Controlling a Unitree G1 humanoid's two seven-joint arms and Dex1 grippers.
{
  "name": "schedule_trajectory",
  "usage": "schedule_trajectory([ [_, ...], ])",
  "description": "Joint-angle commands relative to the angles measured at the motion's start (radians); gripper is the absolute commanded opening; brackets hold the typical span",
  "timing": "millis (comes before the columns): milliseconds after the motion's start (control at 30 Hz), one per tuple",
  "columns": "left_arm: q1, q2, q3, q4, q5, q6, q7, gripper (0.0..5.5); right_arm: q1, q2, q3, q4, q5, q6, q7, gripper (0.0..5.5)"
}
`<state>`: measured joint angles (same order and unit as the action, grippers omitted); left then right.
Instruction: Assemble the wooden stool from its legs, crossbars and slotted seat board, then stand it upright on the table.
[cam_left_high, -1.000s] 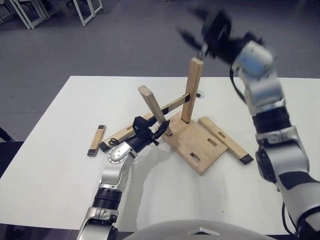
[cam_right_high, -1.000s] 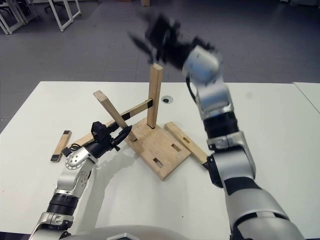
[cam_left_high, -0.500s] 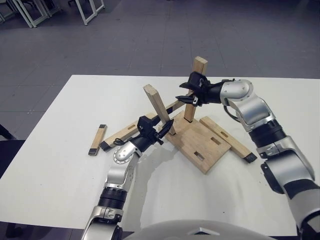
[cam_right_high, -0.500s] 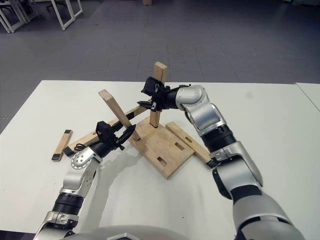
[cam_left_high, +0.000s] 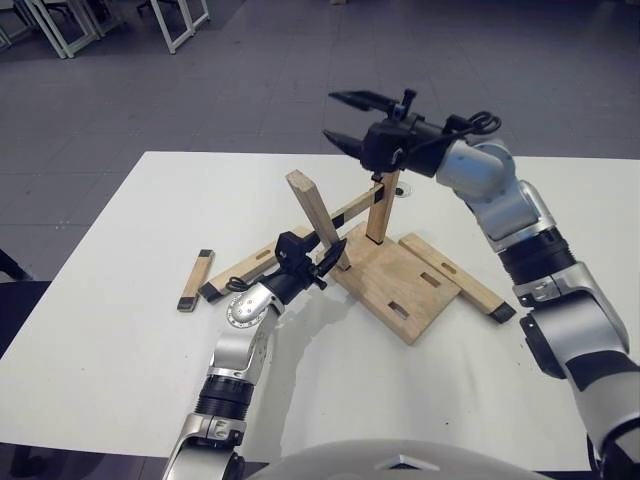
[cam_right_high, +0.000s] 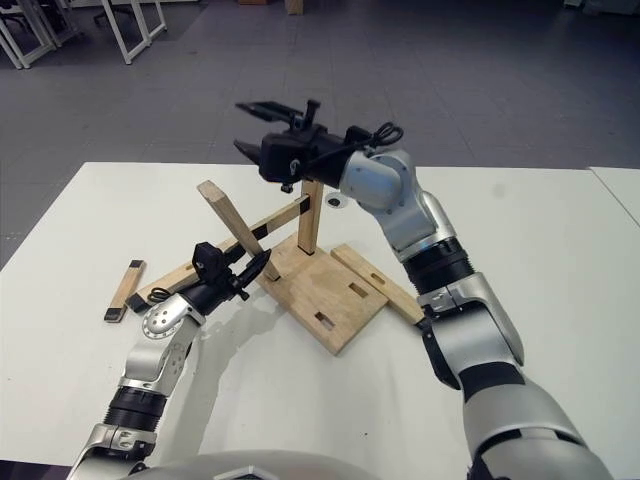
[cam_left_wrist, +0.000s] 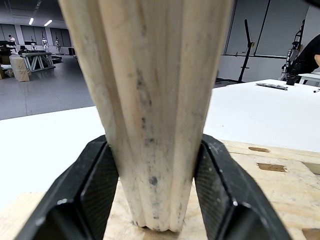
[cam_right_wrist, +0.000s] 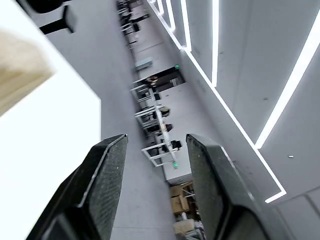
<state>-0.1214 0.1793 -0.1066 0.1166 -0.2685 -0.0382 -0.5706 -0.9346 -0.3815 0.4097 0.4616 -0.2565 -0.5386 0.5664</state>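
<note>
White table (cam_left_high: 120, 300) carried the slotted seat board (cam_left_high: 400, 285), with an upright leg (cam_left_high: 378, 215) standing in it. Your left gripper (cam_left_high: 325, 258) was clamped on the tilted leg (cam_left_high: 312, 215) just above its foot at the board's edge. Your right gripper (cam_left_high: 330, 116) hung partly open and empty, just above the upright leg's top.

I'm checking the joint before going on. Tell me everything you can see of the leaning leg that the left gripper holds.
The leaning leg is a pale, square-section wooden bar with a few dark marks. It tilts, top toward the robot's left, foot on the seat board. The left gripper is shut on it just above the foot, a black finger on each side. Whether the foot sits in a slot cannot be told.
</note>
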Motion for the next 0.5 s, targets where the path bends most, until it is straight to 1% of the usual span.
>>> schedule_trajectory([
  [33, -0.038, 0.003, -0.021, 0.045, 0.031, 0.041, -0.010, 2.09, 0.079, -0.040, 0.140, 0.211, -0.105, -0.120, 0.137, 2.16],
  [100, -0.052, 0.000, -0.022, 0.044, 0.030, 0.057, -0.004, 2.09, 0.096, -0.053, 0.169, 0.285, -0.120, -0.142, 0.195, 2.16],
  [167, -0.053, -0.003, -0.021, 0.031, 0.024, 0.072, 0.001, 2.09, 0.080, -0.048, 0.164, 0.310, -0.117, -0.151, 0.192, 2.16],
  [233, -0.048, -0.004, -0.020, 0.023, 0.023, 0.078, 0.000, 2.09, 0.050, -0.021, 0.103, 0.264, -0.052, -0.119, 0.159, 2.16],
  [333, -0.035, -0.002, -0.019, 0.021, 0.023, 0.077, -0.004, 2.09, -0.033, 0.008, -0.044, 0.076, 0.091, -0.036, 0.106, 2.16],
  [400, -0.022, -0.001, -0.022, 0.017, 0.024, 0.076, -0.007, 2.09, -0.088, 0.012, -0.092, 0.005, 0.103, 0.000, 0.088, 2.16],
  [467, -0.016, 0.002, -0.023, 0.014, 0.024, 0.082, -0.009, 2.09, -0.110, 0.021, -0.076, 0.037, 0.052, 0.017, 0.078, 2.16],
  [500, -0.016, 0.005, -0.024, 0.015, 0.025, 0.086, -0.011, 2.09, -0.103, 0.023, -0.043, 0.097, 0.012, 0.020, 0.082, 2.16],
])
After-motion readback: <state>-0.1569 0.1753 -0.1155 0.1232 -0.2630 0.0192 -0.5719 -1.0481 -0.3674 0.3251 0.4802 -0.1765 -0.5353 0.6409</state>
